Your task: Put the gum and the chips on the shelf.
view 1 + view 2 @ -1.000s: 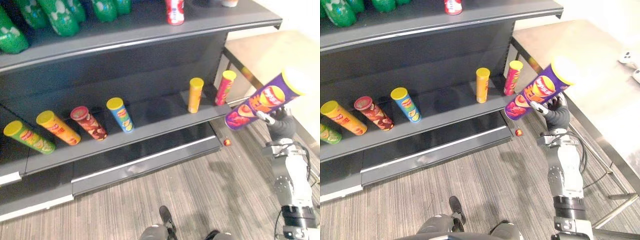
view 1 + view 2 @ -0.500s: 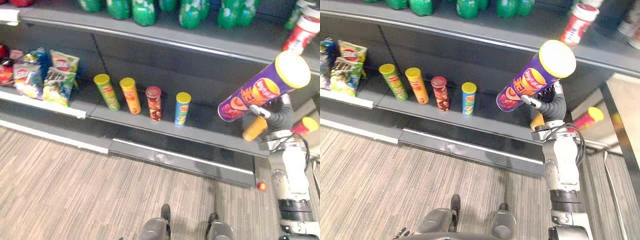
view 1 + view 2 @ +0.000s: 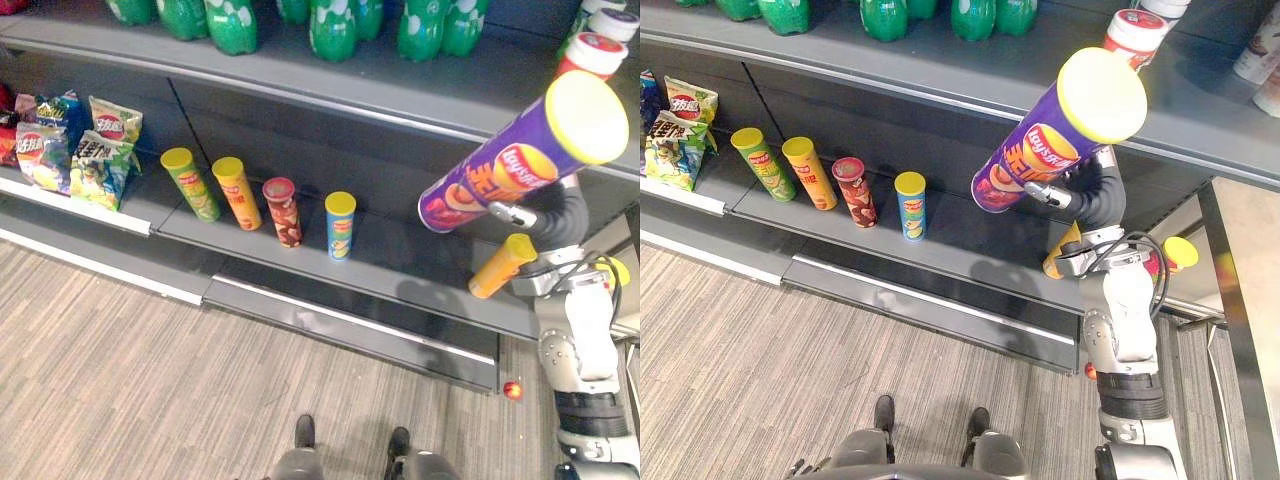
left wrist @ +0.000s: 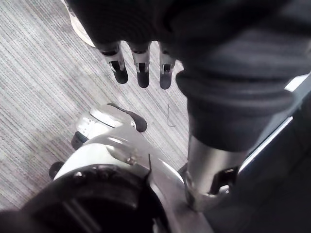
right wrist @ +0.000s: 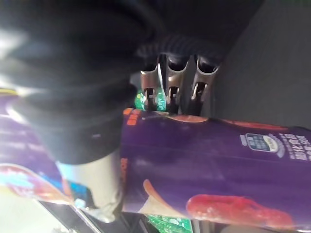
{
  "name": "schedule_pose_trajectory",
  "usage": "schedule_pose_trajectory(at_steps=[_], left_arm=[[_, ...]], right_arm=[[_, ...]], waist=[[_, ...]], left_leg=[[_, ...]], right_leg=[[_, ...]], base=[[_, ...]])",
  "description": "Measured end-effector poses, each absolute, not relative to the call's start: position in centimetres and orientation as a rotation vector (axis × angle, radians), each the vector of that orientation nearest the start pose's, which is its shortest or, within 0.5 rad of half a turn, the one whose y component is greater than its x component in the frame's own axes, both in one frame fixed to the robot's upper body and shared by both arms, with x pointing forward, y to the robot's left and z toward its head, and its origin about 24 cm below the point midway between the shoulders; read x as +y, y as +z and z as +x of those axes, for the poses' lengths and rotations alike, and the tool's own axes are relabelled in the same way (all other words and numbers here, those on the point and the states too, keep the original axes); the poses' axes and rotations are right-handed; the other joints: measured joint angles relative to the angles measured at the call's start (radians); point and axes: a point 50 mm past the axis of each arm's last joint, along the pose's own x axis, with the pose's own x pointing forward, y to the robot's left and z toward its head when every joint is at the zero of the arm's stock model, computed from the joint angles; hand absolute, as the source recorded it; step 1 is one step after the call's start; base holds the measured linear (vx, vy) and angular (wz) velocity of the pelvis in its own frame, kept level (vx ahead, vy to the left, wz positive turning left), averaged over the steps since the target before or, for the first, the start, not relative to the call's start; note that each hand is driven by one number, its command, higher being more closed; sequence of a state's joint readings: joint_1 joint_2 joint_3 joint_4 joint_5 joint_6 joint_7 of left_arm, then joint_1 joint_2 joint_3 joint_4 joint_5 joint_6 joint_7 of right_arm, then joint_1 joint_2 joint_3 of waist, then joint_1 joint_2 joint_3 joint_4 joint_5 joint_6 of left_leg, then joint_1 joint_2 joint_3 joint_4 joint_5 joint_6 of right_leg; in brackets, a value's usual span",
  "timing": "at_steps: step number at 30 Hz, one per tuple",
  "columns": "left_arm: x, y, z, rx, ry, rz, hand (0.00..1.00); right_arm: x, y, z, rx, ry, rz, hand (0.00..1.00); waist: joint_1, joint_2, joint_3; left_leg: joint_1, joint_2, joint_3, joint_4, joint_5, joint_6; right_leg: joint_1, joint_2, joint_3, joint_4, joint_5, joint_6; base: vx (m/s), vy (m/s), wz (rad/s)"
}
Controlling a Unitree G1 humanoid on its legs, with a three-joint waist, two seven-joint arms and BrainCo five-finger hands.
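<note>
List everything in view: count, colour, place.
chips can: one, purple with yellow lid, tilted, held up before the shelves
row of cans: four, green, orange, red, blue, standing on the middle shelf
orange can: one, same shelf, by the right arm
red can: one, yellow lid, further right
bottles: several, green, upper shelf
tubs: a few, red and white, upper shelf, right
snack bags: several, mixed colours, far left
ball: one, red, floor
right hand: curled round the chips can
left hand: relaxed, over the floor
</note>
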State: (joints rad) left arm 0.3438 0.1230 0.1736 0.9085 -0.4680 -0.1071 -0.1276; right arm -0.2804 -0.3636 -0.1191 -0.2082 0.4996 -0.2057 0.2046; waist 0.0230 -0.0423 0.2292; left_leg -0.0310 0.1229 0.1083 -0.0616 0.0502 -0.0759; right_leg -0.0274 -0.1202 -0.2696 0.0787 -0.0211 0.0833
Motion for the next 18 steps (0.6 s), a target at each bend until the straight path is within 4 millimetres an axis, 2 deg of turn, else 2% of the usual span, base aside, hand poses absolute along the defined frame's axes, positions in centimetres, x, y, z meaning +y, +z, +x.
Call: schedule_pose_trajectory(at_steps=[4, 18], left_arm=[[22.7, -15.4, 2.7, 0.995, 0.469, -0.400, 0.00], [22.1, -15.3, 4.6, 0.950, 0.416, -0.402, 0.00]], right_arm=[[-19.6, 20.1, 26.5, -0.726, 0.277, 0.050, 1.00], [-17.1, 19.0, 26.3, -0.670, 0.364, 0.042, 1.00]], waist=[[0.000, 0.001, 0.000], [-0.018, 0.004, 0.001]], left_leg=[[0.016, -0.009, 0.017, -0.039, 0.029, -0.001], [0.018, -0.009, 0.044, -0.040, 0.028, -0.006]], right_leg=[[0.001, -0.007, 0.002, -0.009, 0.005, 0.008], [-0.006, -0.005, 0.027, -0.016, 0.007, 0.010]], base=[[0.01, 0.018, 0.01], [0.00, 0.000, -0.04]])
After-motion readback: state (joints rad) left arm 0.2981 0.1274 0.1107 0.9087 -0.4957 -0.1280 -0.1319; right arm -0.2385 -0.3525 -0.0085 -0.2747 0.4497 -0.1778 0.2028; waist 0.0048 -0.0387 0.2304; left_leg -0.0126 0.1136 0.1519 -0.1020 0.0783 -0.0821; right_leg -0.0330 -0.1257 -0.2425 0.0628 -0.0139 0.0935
